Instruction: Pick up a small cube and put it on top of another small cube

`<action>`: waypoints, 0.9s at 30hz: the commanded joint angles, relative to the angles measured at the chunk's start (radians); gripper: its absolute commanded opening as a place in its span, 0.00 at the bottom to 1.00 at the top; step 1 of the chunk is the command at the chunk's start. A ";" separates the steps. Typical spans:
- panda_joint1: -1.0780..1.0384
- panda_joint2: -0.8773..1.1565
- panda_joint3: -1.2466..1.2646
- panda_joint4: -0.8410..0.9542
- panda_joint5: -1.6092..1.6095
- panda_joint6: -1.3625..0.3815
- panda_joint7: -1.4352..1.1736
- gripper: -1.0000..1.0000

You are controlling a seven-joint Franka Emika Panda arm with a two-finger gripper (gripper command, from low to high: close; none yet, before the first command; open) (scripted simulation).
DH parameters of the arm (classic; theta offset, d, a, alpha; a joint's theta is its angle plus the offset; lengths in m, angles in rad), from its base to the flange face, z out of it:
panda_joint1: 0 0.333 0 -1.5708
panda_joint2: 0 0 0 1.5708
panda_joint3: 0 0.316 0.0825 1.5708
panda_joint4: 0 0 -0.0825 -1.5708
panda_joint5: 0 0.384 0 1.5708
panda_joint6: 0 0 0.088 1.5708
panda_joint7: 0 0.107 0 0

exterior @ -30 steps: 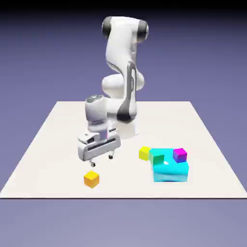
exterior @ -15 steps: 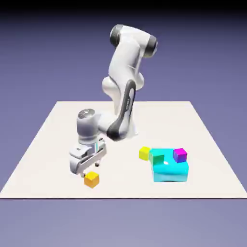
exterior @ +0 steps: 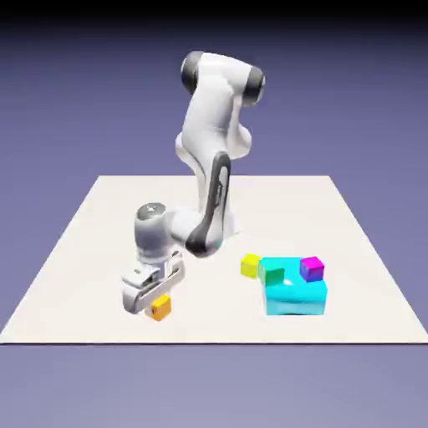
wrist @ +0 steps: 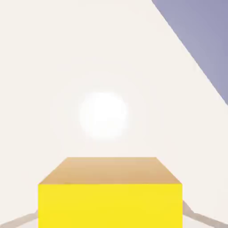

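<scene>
Hand view: small orange-yellow cube [wrist: 110, 196] fills the bottom edge between the fingertips, claw [exterior: 151, 303] down around it on white table [exterior: 84, 251], near-left. Fingers partly hidden; grip can't be judged. Step: grasping. Next: squeeze, lift, carry right toward lemon-yellow cube [exterior: 250, 266].

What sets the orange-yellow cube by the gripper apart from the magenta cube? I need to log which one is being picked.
The orange-yellow cube sits on the table between the fingers of the gripper; the magenta cube rests up on the cyan block, far from the gripper. Their colours differ. Both are small cubes of similar size.
</scene>
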 commanded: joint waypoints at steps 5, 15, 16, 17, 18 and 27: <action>0.173 -0.035 -0.181 -0.014 0.015 -0.076 -0.006 0.00; 0.313 -0.343 -0.056 -0.074 -0.346 -0.224 0.159 0.00; 0.323 -0.379 -0.034 -0.081 -0.389 -0.239 0.179 0.00; 0.333 -0.414 -0.012 -0.088 -0.433 -0.254 0.199 0.00; 0.344 -0.449 0.010 -0.094 -0.476 -0.269 0.219 0.00; 0.413 -0.659 0.160 -0.151 -0.758 -0.328 0.342 0.00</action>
